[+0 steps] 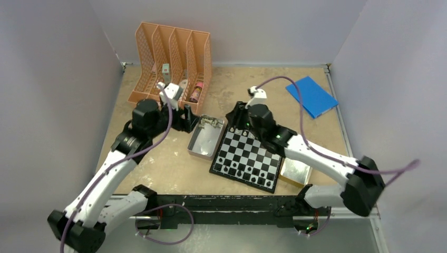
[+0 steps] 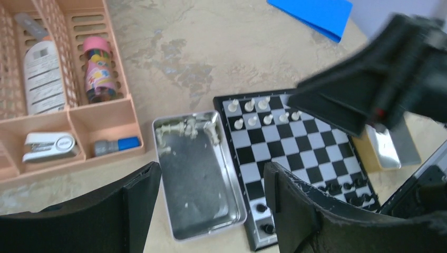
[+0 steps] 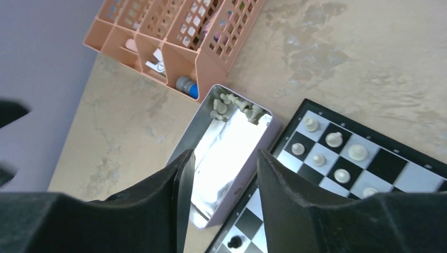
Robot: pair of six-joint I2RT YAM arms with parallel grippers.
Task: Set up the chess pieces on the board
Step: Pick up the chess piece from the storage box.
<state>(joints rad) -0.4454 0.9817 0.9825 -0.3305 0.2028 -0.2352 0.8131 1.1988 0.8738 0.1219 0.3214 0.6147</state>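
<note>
**Top view.** The board (image 1: 246, 158) lies at mid-frame on the desk (image 1: 168, 163), slightly turned. An open tin (image 1: 205, 138) lies against its left edge. A second tin (image 1: 295, 172) sits at its lower right corner, partly under the right arm. Black pieces (image 1: 242, 171) stand on the board's lower rows. The left fingers (image 1: 185, 120) hang at the tin's upper left corner, just below the organizer (image 1: 171, 58). The right fingers (image 1: 238, 117) hang over the board's upper left corner. A blue pad (image 1: 312, 96) lies at upper right, well apart from the board.

**Left wrist view.** White pieces (image 2: 258, 113) stand in two short rows at the board's upper edge. Loose pieces (image 2: 187, 128) lie heaped at the tin's upper end. The left fingers are spread and grasp nothing; the tin's lower end shows between them.

**Right wrist view.** The right fingers are likewise spread and empty, framing the tin's rim and the adjoining board edge. The white pieces appear at right of frame, the loose pieces at centre.
</note>
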